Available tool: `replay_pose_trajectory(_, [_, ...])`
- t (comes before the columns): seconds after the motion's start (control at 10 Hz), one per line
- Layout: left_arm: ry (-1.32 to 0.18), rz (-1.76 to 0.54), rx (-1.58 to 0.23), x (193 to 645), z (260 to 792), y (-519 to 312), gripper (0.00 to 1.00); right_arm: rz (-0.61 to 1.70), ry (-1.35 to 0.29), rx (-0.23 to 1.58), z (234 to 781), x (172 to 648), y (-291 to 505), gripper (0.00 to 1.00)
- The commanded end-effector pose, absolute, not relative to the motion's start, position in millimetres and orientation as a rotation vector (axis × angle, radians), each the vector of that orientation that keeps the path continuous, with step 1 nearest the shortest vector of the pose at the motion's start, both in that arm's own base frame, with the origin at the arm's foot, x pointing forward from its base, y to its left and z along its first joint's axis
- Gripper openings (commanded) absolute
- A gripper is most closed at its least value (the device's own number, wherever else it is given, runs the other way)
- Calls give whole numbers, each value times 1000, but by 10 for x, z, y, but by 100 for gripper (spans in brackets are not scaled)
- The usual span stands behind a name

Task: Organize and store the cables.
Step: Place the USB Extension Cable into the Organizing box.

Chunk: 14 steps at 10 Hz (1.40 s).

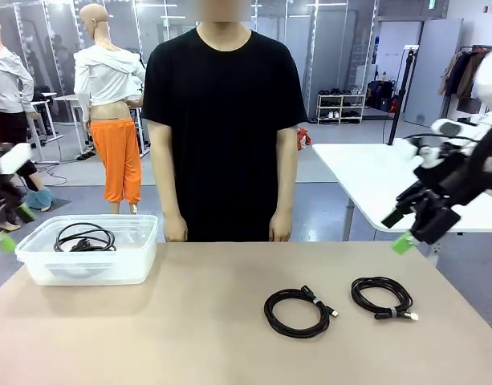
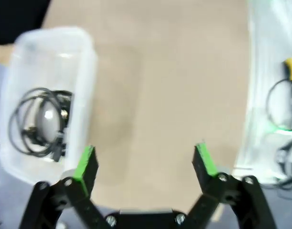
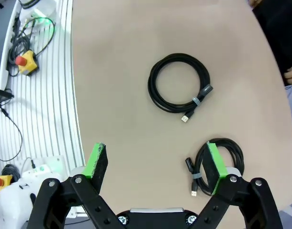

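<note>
tan table [image 1: 189,337]: 2 cables [image 3: 179,57] below open r hand [image 3: 155,152]; l hand [image 2: 145,151] open nr bin [image 1: 143,245].

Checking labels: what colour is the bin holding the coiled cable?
Translucent white plastic; the bin shows best in the front view.

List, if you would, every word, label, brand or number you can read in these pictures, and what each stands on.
None can be read in any view.
Clear bin and the coiled cable inside it: no label or print.
Middle cable and right cable on the table: no legible marking on plugs or bands.
Small green sign high in the background: too small to read.
</note>
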<state>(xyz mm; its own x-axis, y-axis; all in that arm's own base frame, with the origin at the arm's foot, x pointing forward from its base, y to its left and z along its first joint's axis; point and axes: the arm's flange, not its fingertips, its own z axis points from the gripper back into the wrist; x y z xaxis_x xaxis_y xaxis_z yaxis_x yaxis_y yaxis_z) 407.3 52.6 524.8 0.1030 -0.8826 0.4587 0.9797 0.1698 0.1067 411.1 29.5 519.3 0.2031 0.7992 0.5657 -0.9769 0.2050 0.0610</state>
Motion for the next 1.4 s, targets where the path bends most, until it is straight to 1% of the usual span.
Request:
replay_pose_trajectory(0.0, [-589,-1287,-363,3492,5185,744,100,1273,-367,426,5111,4411,496,100])
replay_pose_trajectory(0.2, [-682,-1192,-428,2922,5085,823,100,1208,-322,366,5033,4574,821,100])
replay_pose_trajectory(0.4, [-752,-1133,-425,2581,4974,970,100,1123,-247,268,4952,4689,1007,100])
replay_pose_trajectory(0.6, [-750,-1143,-483,2588,4825,1081,100,1047,-185,116,4818,4768,1255,100])
replay_pose_trajectory(0.7, [-741,-1152,-517,2593,4772,1118,100,996,-175,95,4687,4789,1407,100])
replay_pose_trajectory(0.8, [-753,-1180,-533,2621,4754,1141,100,1004,-142,77,4569,4807,1472,100])
replay_pose_trajectory(0.9, [-751,-1130,-464,2675,5027,1238,100,1018,-144,88,4525,4778,1482,100])
replay_pose_trajectory(1.0, [-751,-1130,-464,2675,5027,1238,100,1041,-190,102,4663,4745,1357,100])
replay_pose_trajectory(1.3, [-751,-1130,-464,2675,5027,1238,100,1041,-190,102,4663,4745,1357,100])
